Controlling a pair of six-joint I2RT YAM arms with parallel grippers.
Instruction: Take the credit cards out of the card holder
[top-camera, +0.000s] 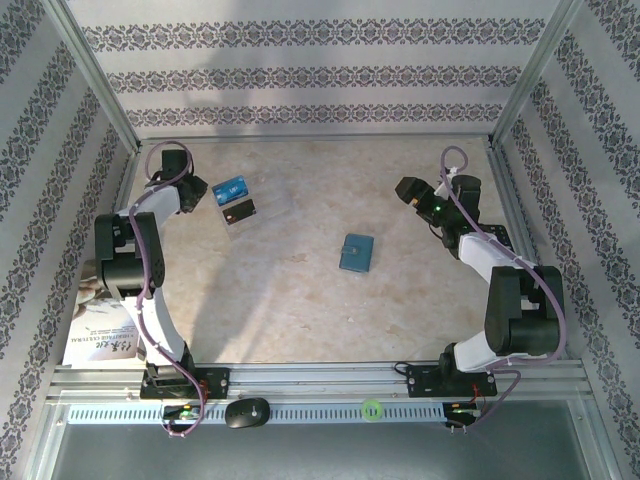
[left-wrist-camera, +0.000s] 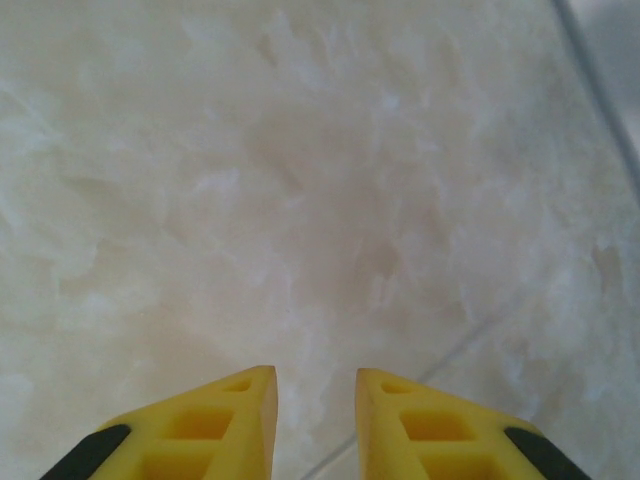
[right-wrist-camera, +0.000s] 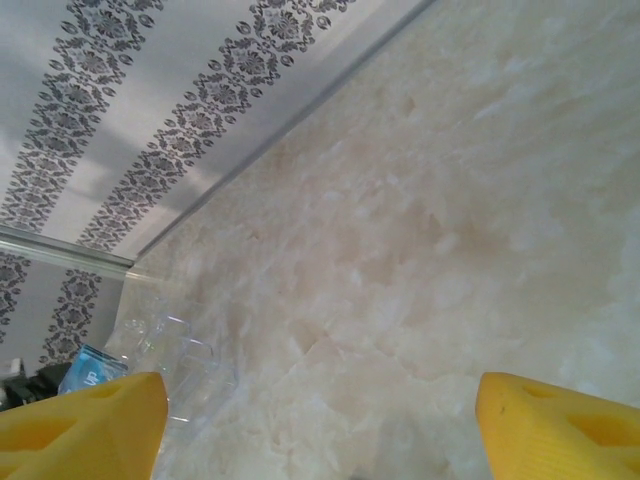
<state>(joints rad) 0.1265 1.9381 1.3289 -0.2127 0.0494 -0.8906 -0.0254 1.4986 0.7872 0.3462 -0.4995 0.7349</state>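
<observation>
The teal-blue card holder (top-camera: 355, 253) lies shut on the marble table, right of centre, with neither gripper touching it. A blue card (top-camera: 231, 189) and a dark card (top-camera: 240, 211) lie at the back left on a clear plastic sheet (right-wrist-camera: 170, 350). My left gripper (top-camera: 191, 196) hovers just left of those cards. Its yellow fingers (left-wrist-camera: 235, 420) stand a narrow gap apart over bare table, with nothing between them (left-wrist-camera: 316, 385). My right gripper (top-camera: 409, 190) is at the back right, its jaws wide open (right-wrist-camera: 320, 400) and empty. The blue card (right-wrist-camera: 92, 366) peeks past its left finger.
Metal frame posts and patterned walls close in the table on three sides. A printed booklet (top-camera: 98, 330) lies on the table's front left corner. A black computer mouse and a green ring (top-camera: 372, 408) sit on the front rail between the arm bases.
</observation>
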